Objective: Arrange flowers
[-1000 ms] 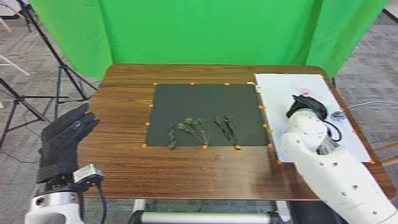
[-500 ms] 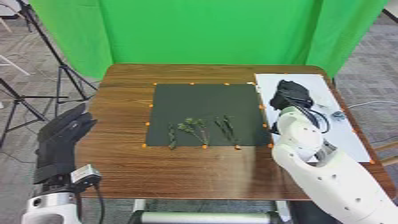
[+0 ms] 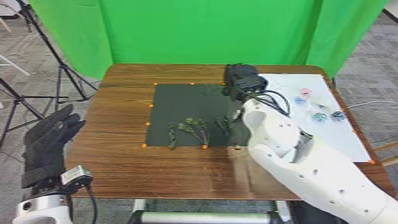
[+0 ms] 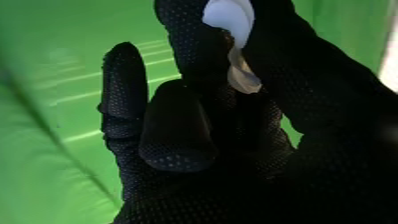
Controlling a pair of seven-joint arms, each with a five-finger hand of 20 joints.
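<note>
Between the fingers and thumb of the right hand [image 4: 235,195], a white petalled piece [image 4: 229,19] is pinched near the tips, a thin, curled, paler part trailing down against the glove. It looks very light and soft, likely to crease or fold under a hard squeeze, and probably a little slippery against fabric. A firmer stem or base, if it has one, would be the better hold; I cannot tell whether the glove covers one. A light pinch should do, with the petals kept free of the palm.

Outward from there, the hand is over the far right corner of the dark mat [image 3: 182,102], beside the white sheet [image 3: 348,142]. On that sheet are a pink flower [image 3: 306,92] and a few blue-grey flowers [image 3: 319,117], small and likely just as easily crushed. Toward the mat's near edge lie three green sprigs [image 3: 172,137]; these seem springier, best taken low, below the leaves. At the table's left side, the left hand [image 3: 43,142] holds nothing, its fingers extended and close together.
</note>
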